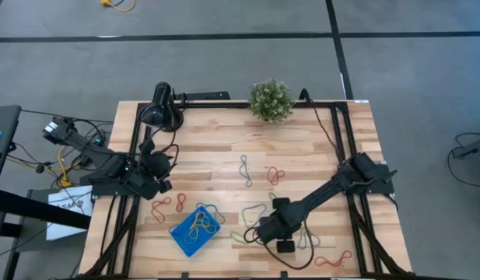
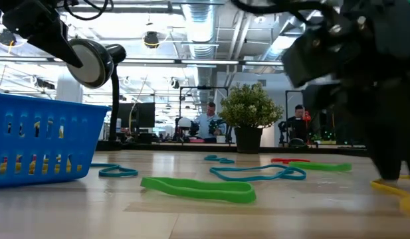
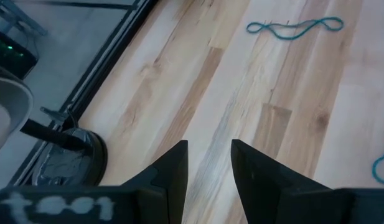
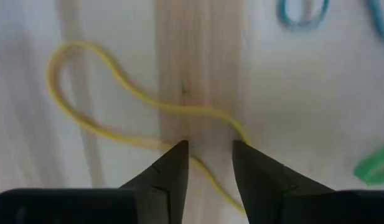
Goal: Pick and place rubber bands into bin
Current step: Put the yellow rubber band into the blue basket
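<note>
Several rubber bands (image 1: pixel 246 170) lie scattered over the wooden surface (image 1: pixel 302 155), and a few more sit inside the blue bin (image 1: pixel 194 230), which rests near the front edge, left of centre in the high view. In the low view the bin's slotted wall shows yellow bands behind it.

Loose on the boards are a grey-blue band at the middle, a red one (image 1: pixel 275 176) just to its right, two red ones (image 1: pixel 162 207) left of the bin, a green one (image 1: pixel 252 211) between the bin and the right arm, and another red one (image 1: pixel 335 260) near the front right corner.

Low over the front of the surface, right of the bin, the right end effector (image 1: pixel 259 232) points straight down at a yellow band (image 4: pixel 129 106). In the right wrist view its two dark fingers (image 4: pixel 173 171) stand a narrow gap apart, tips at the wood on either side of the yellow strand; they have not pinched it yet.

At the left side, near the black lamp (image 1: pixel 160 107), waits the left end effector (image 1: pixel 163 185). Its fingers (image 3: pixel 173 171) are a small gap apart with nothing between them, above bare wood, with a grey-blue band (image 3: pixel 295 27) well ahead of them.

At the back edge stands a small potted plant (image 1: pixel 271 99).
</note>
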Robot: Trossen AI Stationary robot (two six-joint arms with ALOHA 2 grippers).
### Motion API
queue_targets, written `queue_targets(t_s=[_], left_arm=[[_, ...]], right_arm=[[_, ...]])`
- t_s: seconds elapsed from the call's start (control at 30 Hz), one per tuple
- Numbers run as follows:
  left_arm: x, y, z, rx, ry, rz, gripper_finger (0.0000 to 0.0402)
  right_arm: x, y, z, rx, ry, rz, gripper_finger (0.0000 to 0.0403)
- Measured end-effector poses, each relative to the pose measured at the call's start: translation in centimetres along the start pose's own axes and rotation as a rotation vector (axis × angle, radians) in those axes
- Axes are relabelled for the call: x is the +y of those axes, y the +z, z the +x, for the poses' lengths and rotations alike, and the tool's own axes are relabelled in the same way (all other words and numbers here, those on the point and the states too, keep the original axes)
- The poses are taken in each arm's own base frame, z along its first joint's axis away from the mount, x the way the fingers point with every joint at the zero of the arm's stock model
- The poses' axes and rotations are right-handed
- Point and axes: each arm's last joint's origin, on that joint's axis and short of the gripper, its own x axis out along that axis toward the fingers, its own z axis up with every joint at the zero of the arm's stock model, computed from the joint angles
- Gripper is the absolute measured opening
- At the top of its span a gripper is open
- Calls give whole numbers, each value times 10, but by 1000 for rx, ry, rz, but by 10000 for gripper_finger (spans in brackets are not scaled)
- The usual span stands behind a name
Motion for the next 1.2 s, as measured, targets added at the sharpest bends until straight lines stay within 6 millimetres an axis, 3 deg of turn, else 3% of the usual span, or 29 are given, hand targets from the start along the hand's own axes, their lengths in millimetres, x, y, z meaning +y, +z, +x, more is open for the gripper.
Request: queue_targets(t_s=[0.8,1.2], left_arm=[[-11,0,7,37,10,40,112],[-12,1,7,34,2,48,112]], right_arm=[[-10,0,-3,-24,-85,-40,119],[-7,0,-3,-4,-19,-72,97]])
